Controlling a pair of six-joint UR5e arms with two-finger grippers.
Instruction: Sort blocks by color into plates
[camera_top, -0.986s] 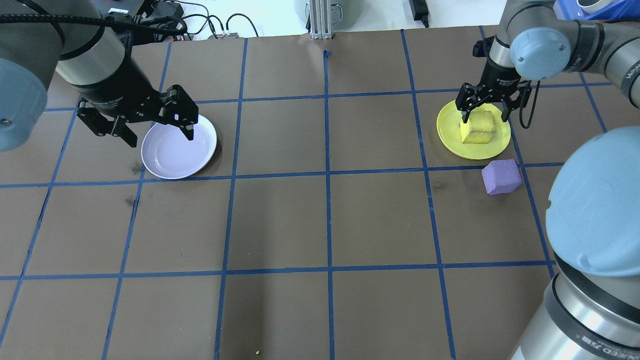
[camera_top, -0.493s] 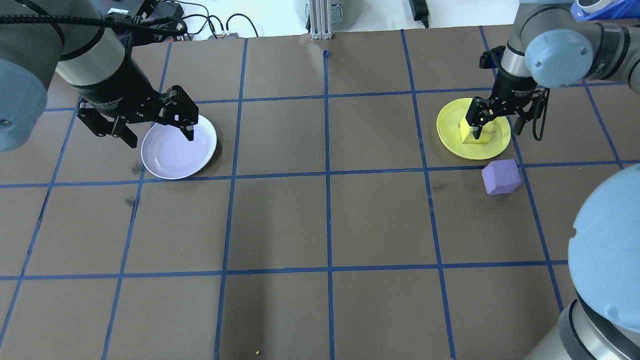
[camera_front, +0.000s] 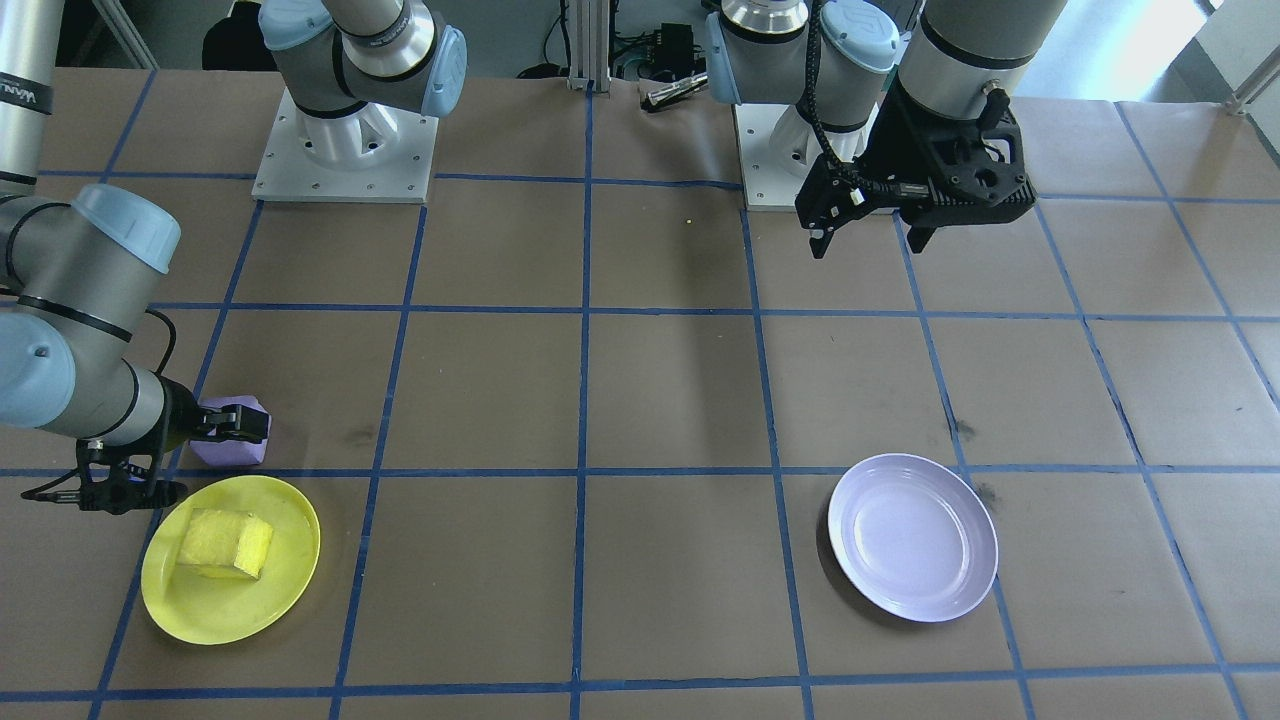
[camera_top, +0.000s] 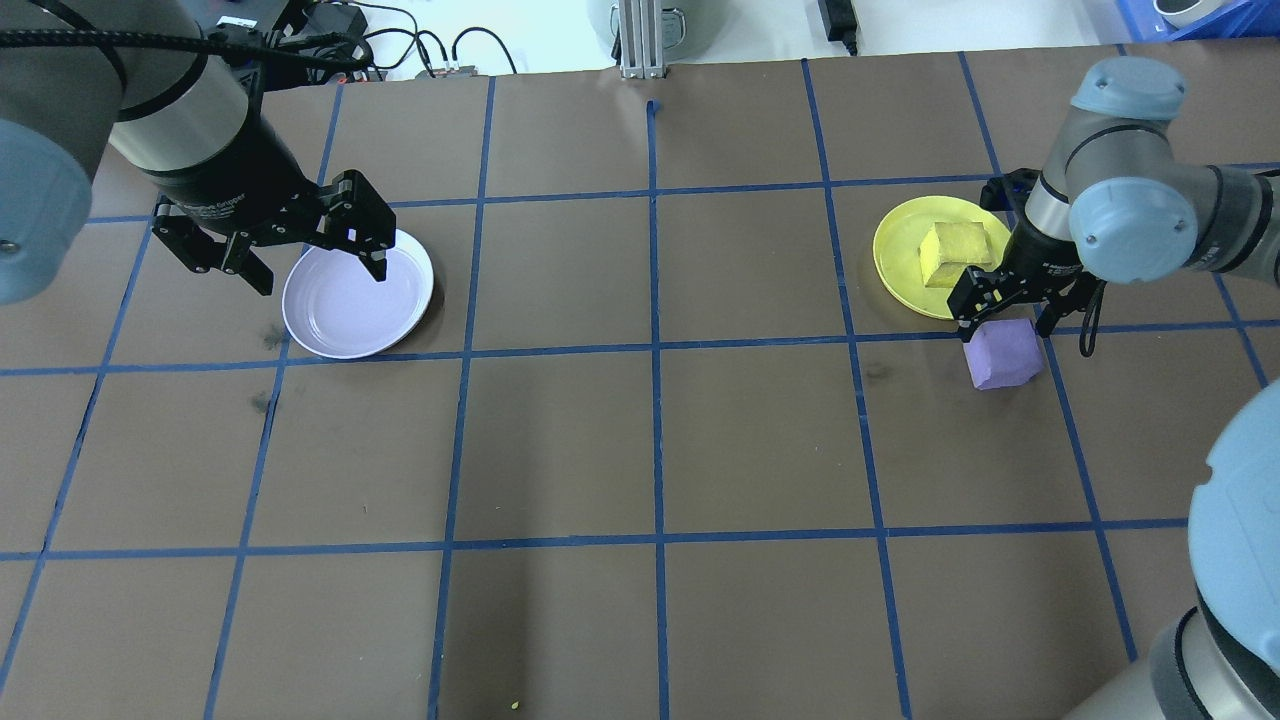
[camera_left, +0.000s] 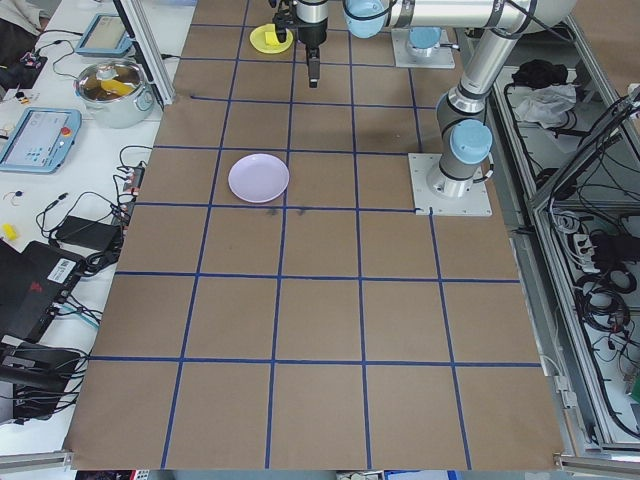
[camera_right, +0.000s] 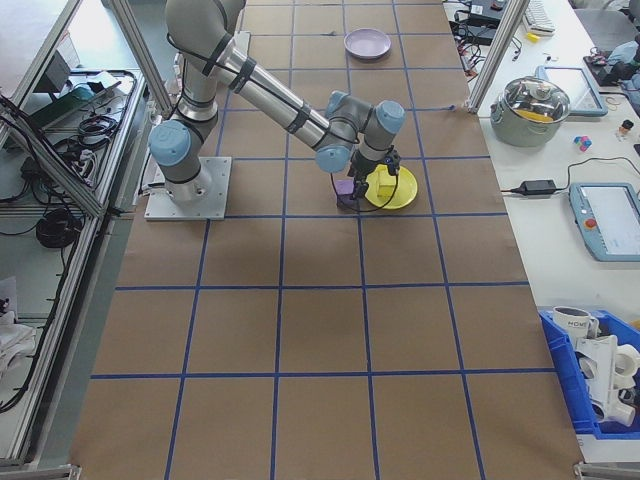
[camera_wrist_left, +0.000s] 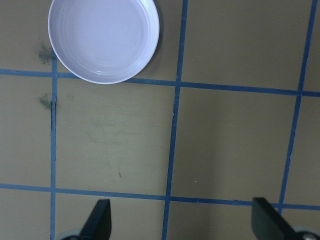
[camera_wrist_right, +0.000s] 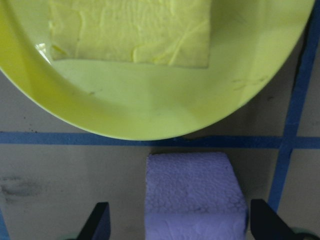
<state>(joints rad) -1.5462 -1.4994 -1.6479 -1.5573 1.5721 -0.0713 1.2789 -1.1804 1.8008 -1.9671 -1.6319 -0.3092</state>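
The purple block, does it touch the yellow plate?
Apart. The right wrist view shows brown table and blue tape between the purple block and the yellow plate rim.

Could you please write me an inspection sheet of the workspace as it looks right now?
Surface: brown table with a blue tape grid, a few dark smudges.
Job's things: yellow block lies in the yellow plate; purple block on the table beside that plate; lavender plate holds nothing.
Clutter: nothing seen on the mat.
Grippers: right claw open, poised over the purple block; left claw open, high over bare table beside the lavender plate.
Cables: black leads beyond the far edge.
Surroundings: side benches with a pot and tablets.
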